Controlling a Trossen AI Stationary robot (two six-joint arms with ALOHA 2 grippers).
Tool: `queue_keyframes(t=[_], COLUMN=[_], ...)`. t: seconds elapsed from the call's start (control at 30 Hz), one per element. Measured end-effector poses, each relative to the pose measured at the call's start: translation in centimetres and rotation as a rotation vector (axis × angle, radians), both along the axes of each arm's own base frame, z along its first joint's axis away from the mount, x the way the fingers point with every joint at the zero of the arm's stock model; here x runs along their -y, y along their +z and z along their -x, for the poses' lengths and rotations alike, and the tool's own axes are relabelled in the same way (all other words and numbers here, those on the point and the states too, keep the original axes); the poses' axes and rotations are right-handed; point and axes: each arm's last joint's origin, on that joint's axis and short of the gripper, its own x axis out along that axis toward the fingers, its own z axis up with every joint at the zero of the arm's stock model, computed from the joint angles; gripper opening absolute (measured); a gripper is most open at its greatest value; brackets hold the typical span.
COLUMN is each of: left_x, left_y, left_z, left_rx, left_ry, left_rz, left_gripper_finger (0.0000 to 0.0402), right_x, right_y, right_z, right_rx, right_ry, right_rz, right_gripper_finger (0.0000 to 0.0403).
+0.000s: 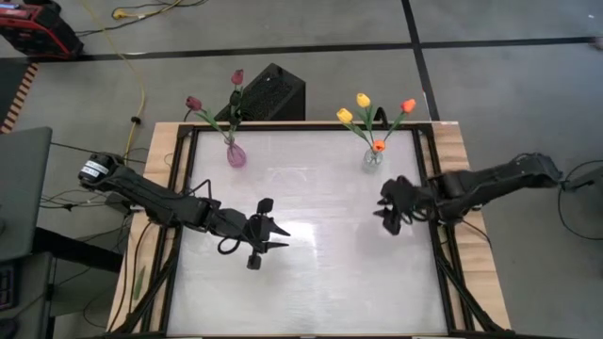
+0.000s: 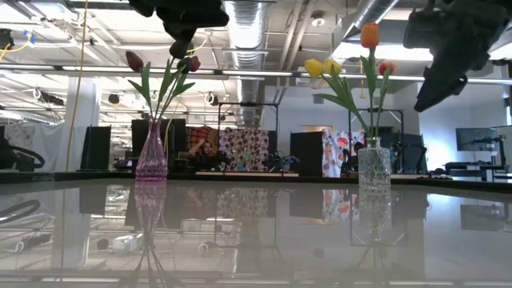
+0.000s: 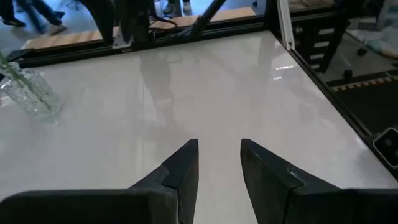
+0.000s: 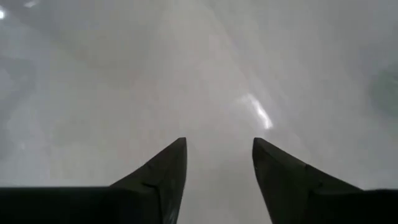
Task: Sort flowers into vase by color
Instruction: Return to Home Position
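1. Two vases stand upright on the white, glossy surface, both close to its far edge.
2. The pink vase stands toward the far left corner. It holds three maroon tulips, whose heads lean out past the far edge in the high view.
3. The clear vase stands toward the far right corner, well apart from the pink one. It holds two yellow tulips and two orange tulips.
4. One orange head sits right over the clear vase's mouth in the high view. In the low view it appears to be the tall orange head above the vase.
5. Every flower in view is in a vase: maroon in one, yellow and orange in the other.
6. The left gripper hangs high above the surface's left half, about midway between the near and far edges, pointing toward the middle. Its jaws are apart and hold nothing.
7. The right gripper hangs high above the right half, on the near side of the clear vase and clear of it. Its jaws are apart too, and empty.
8. The two grippers face each other across the middle of the surface, well apart.
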Motion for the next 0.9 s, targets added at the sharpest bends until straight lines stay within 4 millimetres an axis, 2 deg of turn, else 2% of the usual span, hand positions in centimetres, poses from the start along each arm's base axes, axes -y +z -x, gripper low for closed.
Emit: queue_keyframes(t=[0.13,0.37,0.47,0.6,0.77,0.9], left_x=[0.1,0.0,0.6,0.9,-1.2,-3.8], left_y=[0.0,0.1,0.5,-0.6,-3.2,-3.4], left_z=[0.0,0.0,0.0,0.6,1.3,1.6], left_rx=[0.003,0.023,0.075,0.159,0.193,0.202], left_ry=[-0.004,0.022,0.007,-0.037,0.02,0.046], left_rz=[-0.02,-0.06,-0.068,-0.093,-0.056,-0.013], left_gripper_finger=[0.011,0.0109,0.01,0.0082,0.0062,0.005], right_x=[-1.7,-3.9,-4.6,-5.0,-4.5,-3.1], right_y=[-1.4,-2.3,-3.3,-5.2,-6.8,-6.8], right_z=[-0.3,-1.0,-1.1,-1.2,-1.4,-1.7], right_rx=[0.08,0.276,0.358,0.423,0.481,0.47], right_ry=[0.065,0.185,0.212,0.236,0.226,0.198], right_rz=[-0.011,-0.036,-0.013,0.032,0.093,0.155], right_gripper_finger=[0.0173,0.0105,0.0079,0.0046,0.0015,0.0017])
